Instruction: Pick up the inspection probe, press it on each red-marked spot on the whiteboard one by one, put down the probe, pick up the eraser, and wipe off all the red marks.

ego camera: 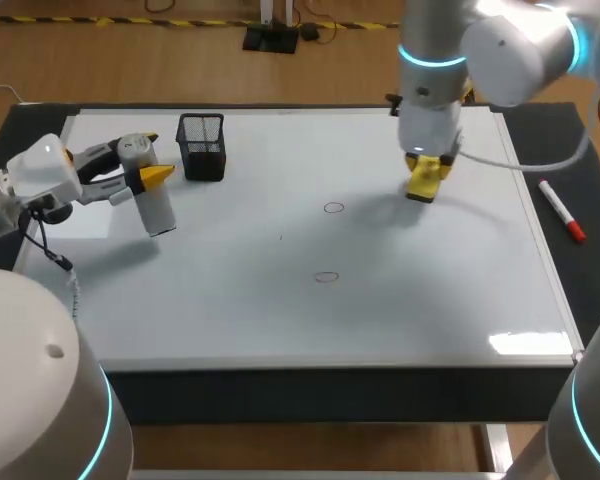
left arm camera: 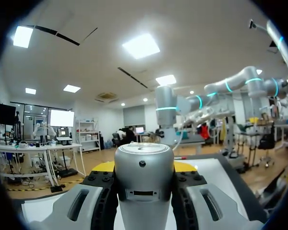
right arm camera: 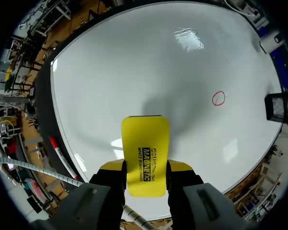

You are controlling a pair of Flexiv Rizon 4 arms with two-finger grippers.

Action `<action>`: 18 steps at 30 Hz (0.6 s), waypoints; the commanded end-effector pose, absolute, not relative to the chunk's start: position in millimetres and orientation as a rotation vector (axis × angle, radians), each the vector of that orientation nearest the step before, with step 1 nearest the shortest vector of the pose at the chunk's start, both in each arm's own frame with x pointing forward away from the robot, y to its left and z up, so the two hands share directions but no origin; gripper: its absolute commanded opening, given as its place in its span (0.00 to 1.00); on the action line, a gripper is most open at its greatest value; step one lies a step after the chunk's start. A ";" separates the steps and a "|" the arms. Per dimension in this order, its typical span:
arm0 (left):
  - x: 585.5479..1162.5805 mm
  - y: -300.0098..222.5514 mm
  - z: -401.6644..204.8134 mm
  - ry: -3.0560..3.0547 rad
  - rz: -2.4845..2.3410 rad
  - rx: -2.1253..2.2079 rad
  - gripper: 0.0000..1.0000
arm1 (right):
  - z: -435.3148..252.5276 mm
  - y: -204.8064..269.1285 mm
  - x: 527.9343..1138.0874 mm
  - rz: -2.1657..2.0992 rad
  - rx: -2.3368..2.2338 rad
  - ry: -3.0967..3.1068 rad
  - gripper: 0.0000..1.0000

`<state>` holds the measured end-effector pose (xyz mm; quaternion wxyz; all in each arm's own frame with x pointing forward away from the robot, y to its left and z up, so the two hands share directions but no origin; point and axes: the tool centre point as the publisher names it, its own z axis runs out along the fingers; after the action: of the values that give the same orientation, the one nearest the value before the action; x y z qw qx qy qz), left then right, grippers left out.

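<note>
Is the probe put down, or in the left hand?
In the left hand: the probe is clamped from both sides, as the left wrist view shows.

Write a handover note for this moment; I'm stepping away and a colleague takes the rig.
Left gripper: shut on the probe, held beside the mesh cup at the whiteboard's left end.
Right gripper: shut on the yellow eraser, over the board's far right part.
Two red circles near the board's middle, not wiped.
Left to do: put down the probe, wipe both circles. Whether the probing is finished cannot be told.
</note>
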<state>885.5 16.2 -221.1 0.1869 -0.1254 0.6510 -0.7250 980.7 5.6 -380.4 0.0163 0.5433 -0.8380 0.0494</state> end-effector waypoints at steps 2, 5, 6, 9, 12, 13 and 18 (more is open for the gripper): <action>884.8 16.1 -219.9 1.831 -2.040 -0.354 0.00 | -384.5 48.8 979.8 0.189 1.762 -2.517 0.00; 884.8 16.1 -219.9 1.831 -2.040 -0.354 0.00 | -386.9 70.4 976.6 0.185 1.832 -2.465 0.00; 884.8 16.1 -219.9 1.831 -2.040 -0.354 0.00 | -388.0 77.1 975.2 0.182 1.853 -2.448 0.00; 884.8 16.1 -219.9 1.831 -2.040 -0.354 0.00 | -390.0 95.4 970.8 0.172 1.904 -2.408 0.00; 884.8 16.1 -219.9 1.831 -2.040 -0.354 0.00 | -392.1 114.6 967.6 0.161 1.954 -2.372 0.00; 884.8 16.1 -219.9 1.831 -2.040 -0.354 0.00 | -392.3 121.0 966.0 0.156 1.971 -2.360 0.00; 884.8 16.1 -219.9 1.831 -2.040 -0.354 0.00 | -393.8 146.7 960.3 0.128 2.023 -2.329 0.00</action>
<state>885.3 16.4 -220.9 0.1868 -0.1256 0.6512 -0.7247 958.8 135.7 -390.9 0.0114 0.6531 -0.7566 0.0289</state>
